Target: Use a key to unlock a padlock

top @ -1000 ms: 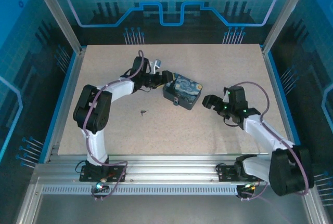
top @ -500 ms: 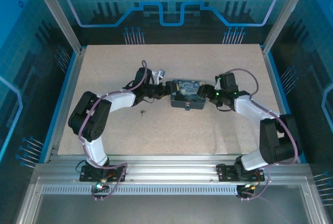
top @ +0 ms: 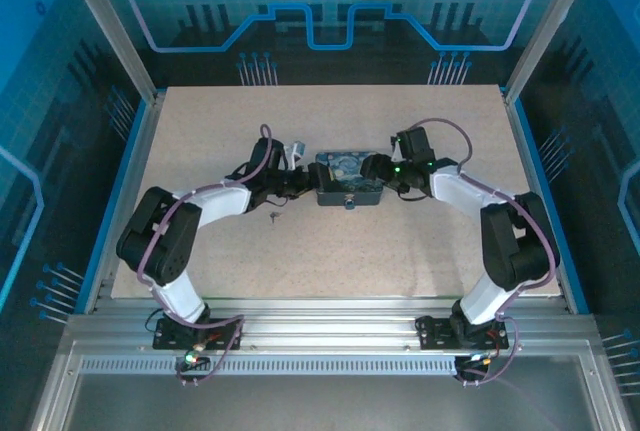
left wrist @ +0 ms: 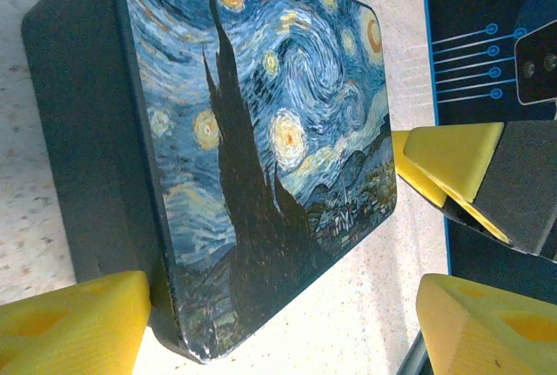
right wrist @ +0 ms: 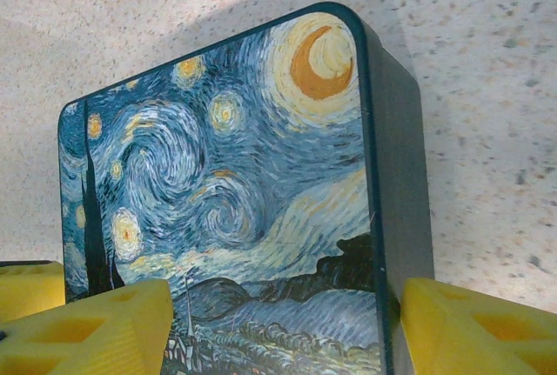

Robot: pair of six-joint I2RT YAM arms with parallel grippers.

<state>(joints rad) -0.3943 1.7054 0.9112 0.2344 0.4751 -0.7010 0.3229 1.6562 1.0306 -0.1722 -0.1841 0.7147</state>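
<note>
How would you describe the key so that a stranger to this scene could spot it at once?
Start at the speckled table and find the blue-and-yellow painted tin box near its middle. Just left of the box, beside the left arm, lies the key. It is a tiny dark speck loose on the bare surface, unlike the padlock at the box's front wall.

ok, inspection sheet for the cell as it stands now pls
surface: speckled beige table, flat, no spills seen.
job's things: painted tin box mid-table; padlock on its near side, too small to read its state; key lying on the table left of the box, apart from both tools.
clutter: nothing seen.
tools: left tool partly closed at the box's left end; right tool partly closed at its right end.
cables: purple cables looped along both arms.
surroundings: aluminium frame, blue printed panels.
</note>
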